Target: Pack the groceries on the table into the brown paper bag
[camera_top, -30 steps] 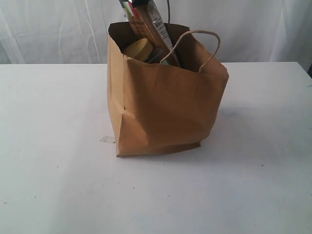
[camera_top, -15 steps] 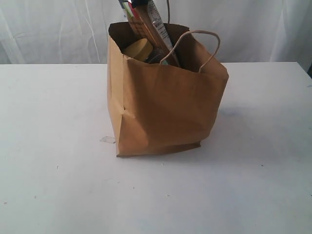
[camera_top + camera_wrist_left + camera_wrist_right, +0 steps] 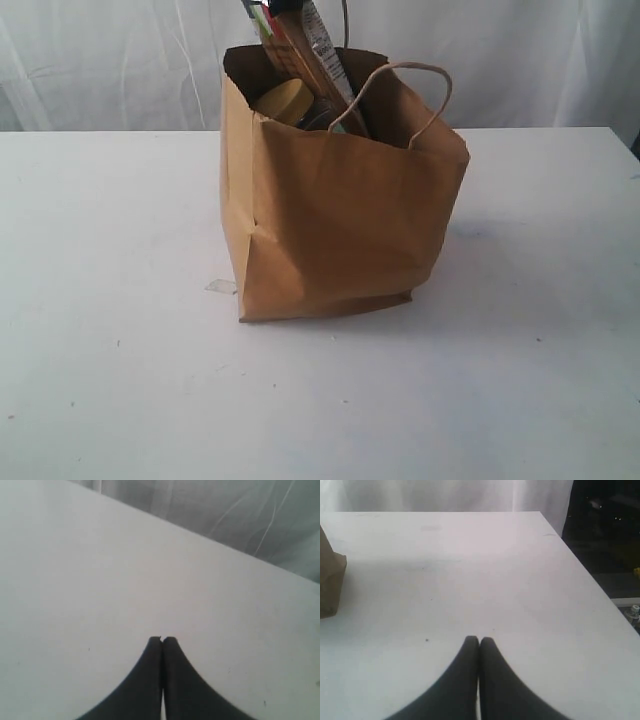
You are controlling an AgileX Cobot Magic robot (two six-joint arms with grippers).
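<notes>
The brown paper bag (image 3: 340,220) stands upright in the middle of the white table (image 3: 120,300), with one twisted handle (image 3: 430,90) arching over its mouth. The spaghetti pack (image 3: 305,50) sticks up out of the bag, and the mustard lid of the jar (image 3: 283,100) shows just inside the rim. Some other groceries are partly visible. My left gripper (image 3: 162,639) is shut on nothing over bare tabletop. My right gripper (image 3: 479,639) is likewise shut and empty; a corner of the bag (image 3: 330,582) shows off to its side. Neither gripper appears in the exterior view.
White curtains (image 3: 100,60) hang behind the table. A small scrap (image 3: 220,287) lies by the bag's lower left corner. In the right wrist view the table's edge (image 3: 590,575) drops off to a dark floor area.
</notes>
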